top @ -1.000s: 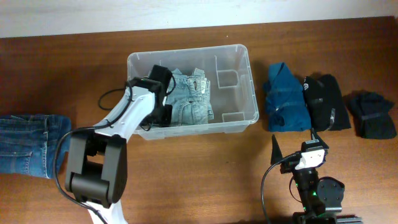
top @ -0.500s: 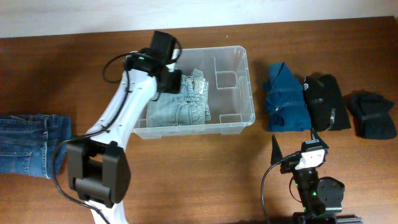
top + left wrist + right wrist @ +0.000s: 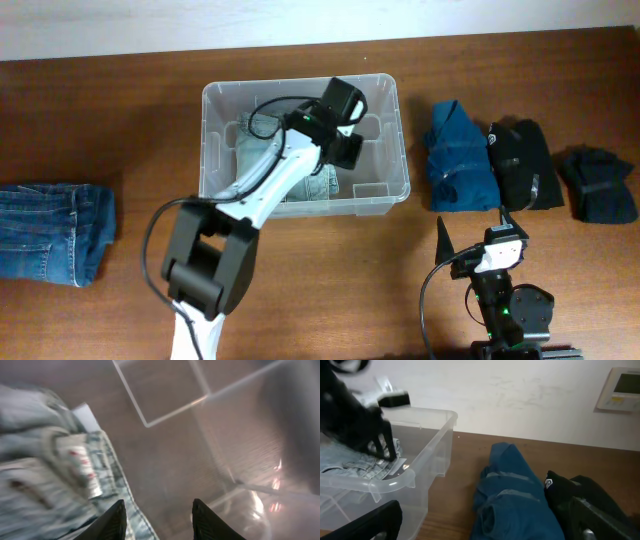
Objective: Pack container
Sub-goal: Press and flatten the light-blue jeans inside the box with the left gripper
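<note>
Risk lies with the left gripper (image 3: 157,520), fingers spread and empty, low inside the container (image 3: 215,95) at the desk's far edge: it may clip a slick clear wall and shove the light tub, or snag the soft folded jeans (image 3: 40,470). Right gripper (image 3: 472,226) rests agape near the front edge.
</note>
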You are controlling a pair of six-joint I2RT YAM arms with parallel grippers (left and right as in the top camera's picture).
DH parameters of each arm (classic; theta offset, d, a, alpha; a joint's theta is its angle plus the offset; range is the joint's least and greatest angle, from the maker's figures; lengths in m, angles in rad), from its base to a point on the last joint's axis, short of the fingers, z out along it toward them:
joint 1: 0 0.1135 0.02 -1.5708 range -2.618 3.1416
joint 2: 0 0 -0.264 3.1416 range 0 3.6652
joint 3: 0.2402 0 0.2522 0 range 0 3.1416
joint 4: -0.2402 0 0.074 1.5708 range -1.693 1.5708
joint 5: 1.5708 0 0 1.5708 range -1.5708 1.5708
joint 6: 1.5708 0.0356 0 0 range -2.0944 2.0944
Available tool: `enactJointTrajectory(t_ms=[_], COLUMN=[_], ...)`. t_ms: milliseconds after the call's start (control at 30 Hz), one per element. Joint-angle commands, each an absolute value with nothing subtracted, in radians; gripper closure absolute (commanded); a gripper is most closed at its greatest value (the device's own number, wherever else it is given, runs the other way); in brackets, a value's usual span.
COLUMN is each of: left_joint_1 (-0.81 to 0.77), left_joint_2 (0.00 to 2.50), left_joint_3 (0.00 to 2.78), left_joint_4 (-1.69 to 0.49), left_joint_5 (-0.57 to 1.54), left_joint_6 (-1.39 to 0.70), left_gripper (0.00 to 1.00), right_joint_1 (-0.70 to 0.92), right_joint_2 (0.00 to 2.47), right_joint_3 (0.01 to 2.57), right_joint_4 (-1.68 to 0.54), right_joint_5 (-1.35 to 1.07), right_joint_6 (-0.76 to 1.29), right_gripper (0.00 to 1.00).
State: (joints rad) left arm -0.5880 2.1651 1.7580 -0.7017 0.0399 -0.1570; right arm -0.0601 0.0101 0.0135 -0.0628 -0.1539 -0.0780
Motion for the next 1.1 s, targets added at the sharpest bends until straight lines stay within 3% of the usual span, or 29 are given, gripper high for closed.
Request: enactJointTrajectory(t_ms=[0, 200, 367, 633, 733, 800, 833, 933, 1067], left_joint_1=[-0.587, -0.583, -0.585, -0.584, -0.584, -0.584, -0.584, -0.584, -0.584], left_joint_2=[2.212, 2.214, 2.223, 2.292, 2.300, 2.300, 2.300, 2.300, 2.300], left_joint_3=[1.768, 1.768, 1.768, 1.768, 1.768, 1.768, 1.768, 1.768, 1.768], left_joint_4=[-0.699, -0.727, -0.709, -0.672, -0.660, -0.659, -0.662, -0.673, -0.688], left_joint_5=[0.056, -0.030, 0.001, 0.057, 0.056, 0.048, 0.037, 0.022, 0.019], left_joint_6=[-0.140, -0.140, -0.141, -0.092, -0.092, -0.093, -0.093, -0.092, -0.092], left_gripper=[0.57, 0.57, 0.63, 0.64, 0.76, 0.76, 0.64, 0.05, 0.01], right_joint_1=[-0.068, -0.068, -0.068, -0.068, -0.068, -0.068, -0.068, -0.068, -0.068], right_joint_2=[0.004, 0.004, 0.004, 0.004, 0.004, 0.004, 0.004, 0.004, 0.004], right_joint_3=[0.006, 0.006, 0.006, 0.006, 0.006, 0.006, 0.006, 0.006, 0.006], right_joint_4=[-0.064, -0.064, -0.064, -0.064, -0.064, -0.064, -0.064, -0.064, -0.064], right_joint_5=[-0.145, -0.145, -0.145, -0.145, -0.145, -0.146, -0.145, -0.145, -0.146], right_joint_6=[-0.070, -0.070, -0.070, -0.070, -0.070, -0.070, -0.070, -0.070, -0.070], right_gripper=[0.02, 0.02, 0.01, 0.02, 0.02, 0.02, 0.02, 0.02, 0.02])
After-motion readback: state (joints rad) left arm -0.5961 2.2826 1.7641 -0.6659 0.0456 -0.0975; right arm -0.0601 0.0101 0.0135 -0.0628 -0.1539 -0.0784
